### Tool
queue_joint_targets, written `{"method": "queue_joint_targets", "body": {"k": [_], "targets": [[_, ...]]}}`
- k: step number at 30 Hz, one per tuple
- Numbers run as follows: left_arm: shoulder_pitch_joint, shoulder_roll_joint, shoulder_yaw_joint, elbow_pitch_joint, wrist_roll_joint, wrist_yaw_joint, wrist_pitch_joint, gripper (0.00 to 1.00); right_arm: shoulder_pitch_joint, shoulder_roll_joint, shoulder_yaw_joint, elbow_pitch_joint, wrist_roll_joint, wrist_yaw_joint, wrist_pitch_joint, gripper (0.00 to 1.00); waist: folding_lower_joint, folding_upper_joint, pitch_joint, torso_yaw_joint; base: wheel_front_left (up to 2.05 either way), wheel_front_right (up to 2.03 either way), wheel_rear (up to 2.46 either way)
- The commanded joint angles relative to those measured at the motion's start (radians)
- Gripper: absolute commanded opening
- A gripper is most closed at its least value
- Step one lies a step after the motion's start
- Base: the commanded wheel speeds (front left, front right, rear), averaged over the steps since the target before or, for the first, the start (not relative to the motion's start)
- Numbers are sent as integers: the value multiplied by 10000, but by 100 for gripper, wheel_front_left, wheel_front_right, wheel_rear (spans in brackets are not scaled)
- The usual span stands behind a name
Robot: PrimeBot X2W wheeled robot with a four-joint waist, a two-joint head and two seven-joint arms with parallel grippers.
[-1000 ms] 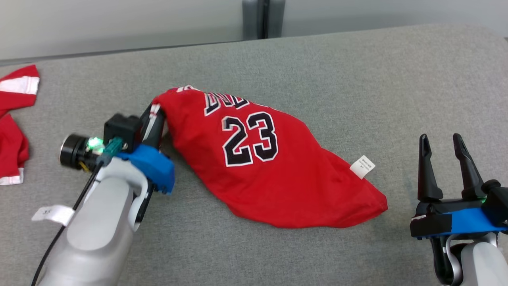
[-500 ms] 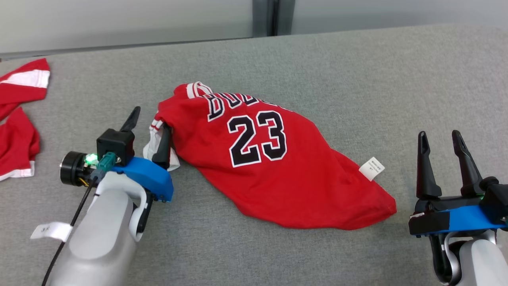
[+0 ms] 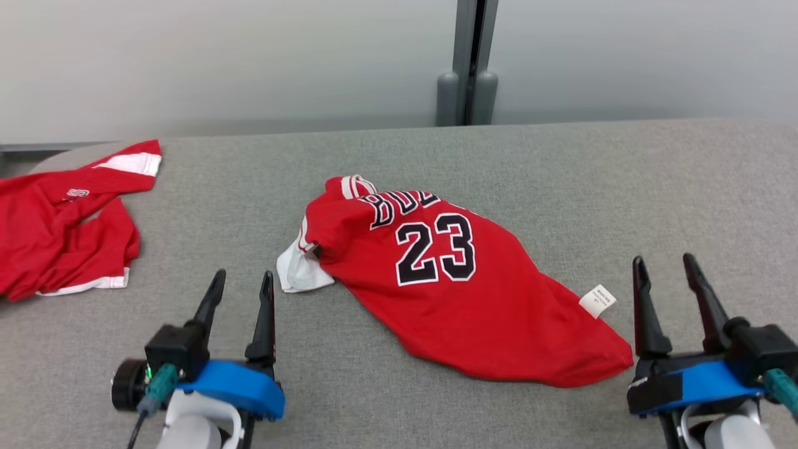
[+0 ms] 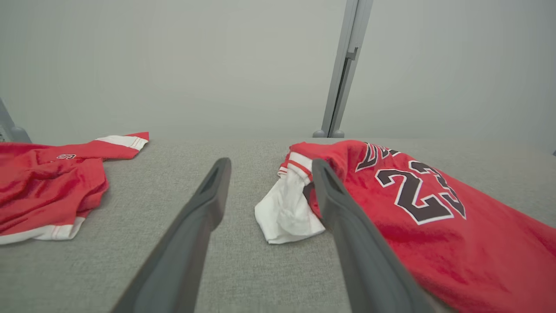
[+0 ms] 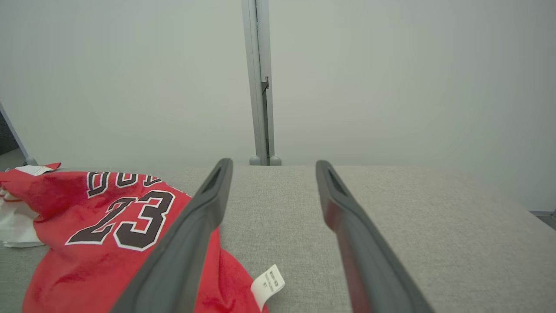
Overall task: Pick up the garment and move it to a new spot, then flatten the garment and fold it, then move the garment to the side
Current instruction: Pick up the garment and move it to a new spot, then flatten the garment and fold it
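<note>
Garment [image 3: 499, 324] bunched, lettering [image 3: 402, 207] partly hidden, not folded, L end effector [image 3: 244, 274], R end effector [image 3: 663, 259] both open

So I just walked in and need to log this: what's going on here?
A two-armed robot is working on a red number 23 jersey, which lies bunched and unfolded on the grey table. Its left gripper and right gripper are both open and hold nothing, one near each end of it. Another red garment lies at the far left.
</note>
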Motion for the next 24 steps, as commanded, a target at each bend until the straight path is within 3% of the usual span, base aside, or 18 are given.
{"method": "queue_joint_targets", "body": {"k": [1, 5, 11, 24], "targets": [[442, -225, 193, -239, 98, 106, -49, 100, 275, -24, 156, 77, -91, 1, -5, 100, 0, -1, -192, 47, 0, 0, 0], [1121, -578, 733, -586, 145, 251, -50, 100, 617, -24, 613, 194, 7, 1, -4, 100, 0, -1, -477, 87, 0, 0, 0], [1937, -907, 1352, -922, 365, 81, -50, 100, 929, -25, 1056, 326, 260, 1, -5, 100, 0, -1, -710, 80, 0, 0, 0], [2334, -1172, 1628, -991, 789, -290, -51, 100, 848, -25, 1098, 647, 222, 1, -5, 100, 0, -1, -763, 110, 0, 0, 0]]}}
